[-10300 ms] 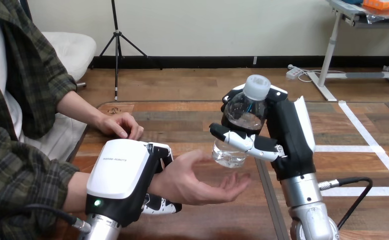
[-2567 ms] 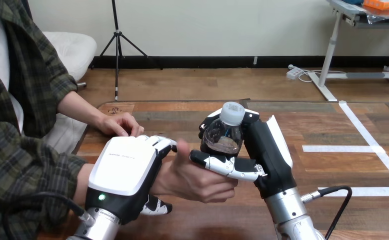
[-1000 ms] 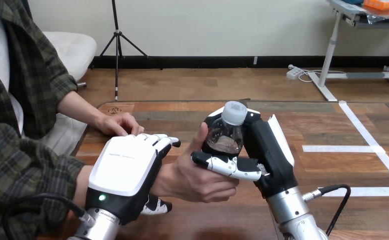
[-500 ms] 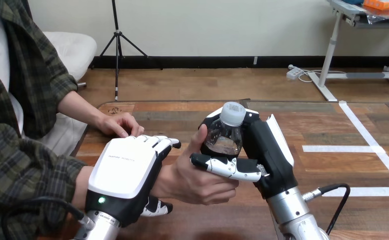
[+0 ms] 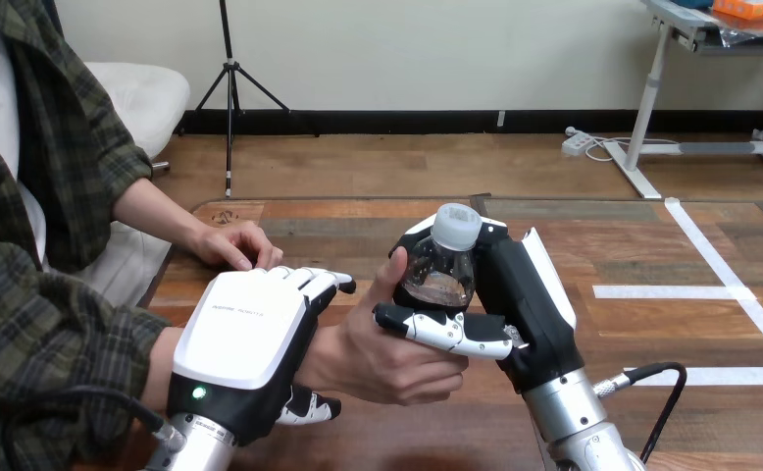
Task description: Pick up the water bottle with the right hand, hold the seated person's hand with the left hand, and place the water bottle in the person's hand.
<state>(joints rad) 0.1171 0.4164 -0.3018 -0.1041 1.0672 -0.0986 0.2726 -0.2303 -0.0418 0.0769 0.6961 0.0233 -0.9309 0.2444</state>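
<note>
The water bottle stands upright, its long axis near vertical and its white cap on top, leaning a little toward the table's far edge. It is held up off the table, over the middle, well back from the far edge. Its base is hidden.

Ten seconds ago the bottle was higher and further toward the right edge, and the person's palm lay open and empty beneath it. Now it sits lower, in that hand, which has closed on it. Over the last half second almost nothing has shifted.

By the far left corner the person's other hand rests flat on the table, touching nothing else. Nearer the front edge, the left hand lies over the person's wrist: its fingers stretch nearly straight above it and its thumb is tucked beneath, so the wrist is no longer clasped between them as it was ten seconds ago. Next comes the person's hand, turned on its side, with its thumb raised against the bottle's left side and its fingers curled under. The right hand is closed on the bottle — thumb across the front of the lower body, fingers wrapped behind the shoulder. Both that hand and the person's hand are on the bottle.
</note>
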